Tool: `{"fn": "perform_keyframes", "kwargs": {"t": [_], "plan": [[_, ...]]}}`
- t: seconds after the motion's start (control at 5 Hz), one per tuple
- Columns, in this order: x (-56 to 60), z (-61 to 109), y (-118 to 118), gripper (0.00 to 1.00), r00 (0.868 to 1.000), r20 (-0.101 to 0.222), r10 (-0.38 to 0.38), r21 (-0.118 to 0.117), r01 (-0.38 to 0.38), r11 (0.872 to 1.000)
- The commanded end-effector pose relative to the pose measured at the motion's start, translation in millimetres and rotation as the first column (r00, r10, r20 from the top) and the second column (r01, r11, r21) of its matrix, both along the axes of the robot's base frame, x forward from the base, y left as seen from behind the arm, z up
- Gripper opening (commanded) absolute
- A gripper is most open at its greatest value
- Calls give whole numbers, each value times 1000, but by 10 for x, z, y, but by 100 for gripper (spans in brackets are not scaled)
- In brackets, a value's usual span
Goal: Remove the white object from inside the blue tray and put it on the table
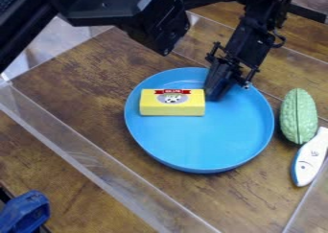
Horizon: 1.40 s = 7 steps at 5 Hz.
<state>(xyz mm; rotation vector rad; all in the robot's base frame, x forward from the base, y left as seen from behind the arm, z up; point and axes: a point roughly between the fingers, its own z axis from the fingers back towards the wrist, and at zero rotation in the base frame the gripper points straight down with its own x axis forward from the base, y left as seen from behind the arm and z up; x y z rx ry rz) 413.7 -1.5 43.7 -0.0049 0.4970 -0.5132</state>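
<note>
Tray: round bright blue plastic tray (pixel 193 146) sitting on dark brown wooden table (pixel 77 79) | Block: small yellow rectangular block with white-and-red label (pixel 175 101) lying in tray at 10 o'clock | Gripper: black gripper (pixel 221 83) touching block's 3 o'clock end, fingers clenched.

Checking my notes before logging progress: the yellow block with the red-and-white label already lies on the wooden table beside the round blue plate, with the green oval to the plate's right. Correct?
Not quite. In the camera view the yellow rectangular block with the red-and-white label still lies inside the round blue plastic plate, at its left edge, not on the dark brown wooden table. The green oval object is indeed to the plate's right.
</note>
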Motion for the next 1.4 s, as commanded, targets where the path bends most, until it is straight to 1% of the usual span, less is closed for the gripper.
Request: {"fn": "perform_keyframes", "kwargs": {"t": [0.0, 0.2, 0.4, 0.6, 1.0, 1.2], "plan": [[50, 592, 136, 0, 992, 129, 15, -9, -14, 1000], [73, 631, 151, 0, 993, 122, 1, -3, 0, 1000], [93, 577, 151, 100, 994, 111, -7, -7, 8, 1000], [111, 499, 148, 100, 995, 103, -13, -14, 14, 1000], [91, 375, 158, 100, 996, 91, -5, -43, 9, 999], [73, 346, 170, 100, 997, 83, 2, -56, 3, 998]]}}
